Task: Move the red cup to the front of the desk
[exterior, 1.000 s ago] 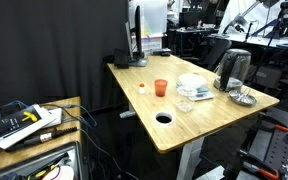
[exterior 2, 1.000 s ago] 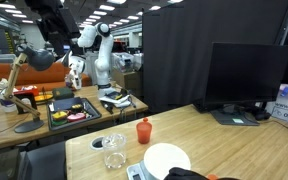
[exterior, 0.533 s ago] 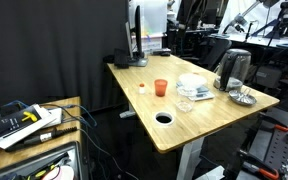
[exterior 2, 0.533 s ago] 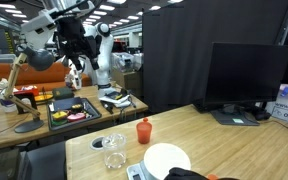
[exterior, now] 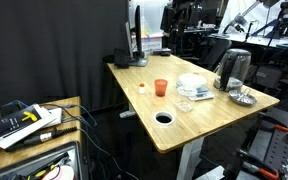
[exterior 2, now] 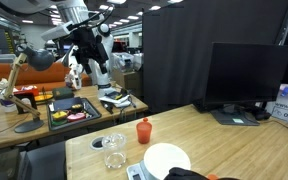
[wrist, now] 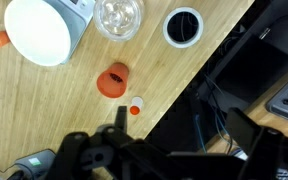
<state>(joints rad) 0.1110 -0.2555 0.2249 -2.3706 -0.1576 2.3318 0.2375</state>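
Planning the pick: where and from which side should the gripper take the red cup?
Grip the red cup across its round rim and upper wall, coming straight down: it stands upright, open mouth up, apart from the glass and plate.

I'm working in a robotics lab: black curtains (exterior: 64, 50), tool-cluttered workbench (exterior 2: 24, 118), another robot arm (exterior 2: 101, 60) behind.

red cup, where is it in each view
Exterior view: red cup mid-desk, left of the white plate.
Exterior view: red cup near the bottom centre, just above the plate.
Wrist view: red cup at centre, below the glass.
Shared landmark: the white plate beside the cup.
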